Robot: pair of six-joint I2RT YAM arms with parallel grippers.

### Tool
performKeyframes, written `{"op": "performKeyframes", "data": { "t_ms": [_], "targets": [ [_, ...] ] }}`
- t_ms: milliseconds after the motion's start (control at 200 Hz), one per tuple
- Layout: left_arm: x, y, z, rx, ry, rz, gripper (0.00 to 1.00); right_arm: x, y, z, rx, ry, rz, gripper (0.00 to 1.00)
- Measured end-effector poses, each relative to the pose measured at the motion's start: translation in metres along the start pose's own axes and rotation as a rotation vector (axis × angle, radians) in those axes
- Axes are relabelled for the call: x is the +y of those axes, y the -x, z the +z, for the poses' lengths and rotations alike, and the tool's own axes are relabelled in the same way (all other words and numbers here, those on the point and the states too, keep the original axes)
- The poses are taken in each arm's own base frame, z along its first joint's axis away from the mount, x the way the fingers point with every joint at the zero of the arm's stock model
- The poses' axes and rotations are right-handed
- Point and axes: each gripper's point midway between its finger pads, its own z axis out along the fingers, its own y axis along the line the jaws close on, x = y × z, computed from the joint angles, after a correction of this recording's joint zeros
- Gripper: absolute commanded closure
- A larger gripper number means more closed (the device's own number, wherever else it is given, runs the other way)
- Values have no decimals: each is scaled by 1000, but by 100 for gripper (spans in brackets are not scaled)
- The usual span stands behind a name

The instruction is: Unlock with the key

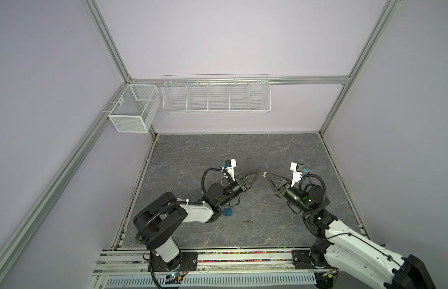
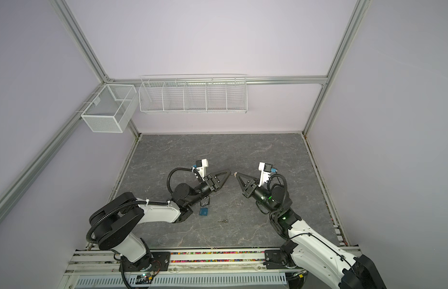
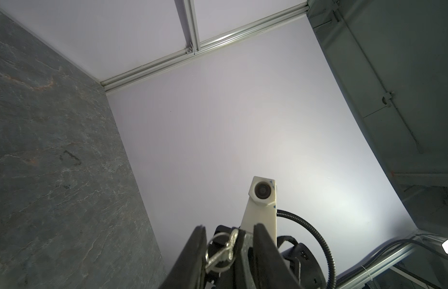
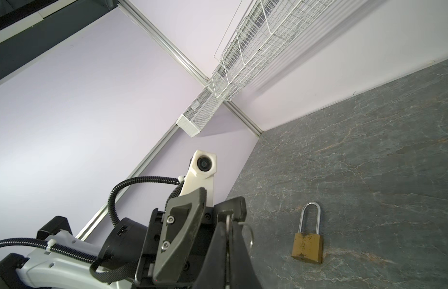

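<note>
Top views, grippers: the left gripper (image 1: 257,172) (image 2: 229,171) and the right gripper (image 1: 267,174) (image 2: 237,174) meet tip to tip near the middle of the table (image 1: 218,155) (image 2: 193,155).
Top views, key: a small pale key (image 1: 263,173) (image 2: 234,173) sits at the right gripper's tip and points toward 9 o'clock, into the left tip.
Top views, lock: a blue-faced padlock (image 1: 227,212) (image 2: 203,212) lies at 7 o'clock from the tips. It is partly under the left arm, with its shackle toward 12.
Top views, loose key: (image 1: 248,221) (image 2: 223,221) it lies flat at 6 o'clock from the tips, near the padlock but apart from it.
Top views, room: bare slate runs from the tips to the back edge at 12 and to the side rails at 3 and 9. The wire rack (image 1: 215,96) (image 2: 193,96) and mesh box (image 1: 133,110) (image 2: 108,110) hang on the walls, well apart from both arms.
Left wrist, left gripper (image 3: 229,226): the fingers stand partly closed, with the key (image 3: 230,244), its ring and the right gripper's tip (image 3: 240,240) between them. I cannot tell whether they pinch anything.
Right wrist, right gripper (image 4: 228,221): the jaws are pinched tight on the key (image 4: 228,226), and the ring hangs just beside them.
Right wrist, left gripper (image 4: 213,202): its far finger touches the right tip.
Right wrist, lock: a brass padlock (image 4: 307,246) lies flat on bare slate with its shackle seated. I cannot tell whether it is the blue-faced one.
</note>
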Motion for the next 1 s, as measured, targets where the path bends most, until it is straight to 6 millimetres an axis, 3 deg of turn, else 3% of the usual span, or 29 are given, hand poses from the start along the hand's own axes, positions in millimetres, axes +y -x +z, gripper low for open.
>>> {"op": "performKeyframes", "data": {
  "t_ms": [310, 515, 690, 740, 800, 830, 925, 995],
  "targets": [
    [-1, -4, 2, 27, -6, -26, 79, 0, 2, 4, -2, 0, 0, 94],
    [1, -5, 2, 33, -1, -38, 100, 0, 4, 4, -12, -6, 1, 94],
    [-3, -4, 6, 33, -14, -46, 100, 0, 7, 2, -25, -9, 2, 93],
    [-4, -4, 7, 35, -17, -46, 100, 0, 8, 1, -30, -15, -1, 77],
    [-5, -3, 7, 34, -20, -50, 100, -3, 8, 0, -27, -38, 1, 42],
    [-5, -2, 8, 34, -22, -52, 100, -6, 7, -2, -22, -58, -4, 29],
    [-1, 5, 7, 26, -9, -65, 100, -14, 5, -9, -3, -122, -29, 6],
    [9, 12, 5, 21, 40, -75, 100, -15, 6, -20, 10, -163, -69, 1]
  ]
}}
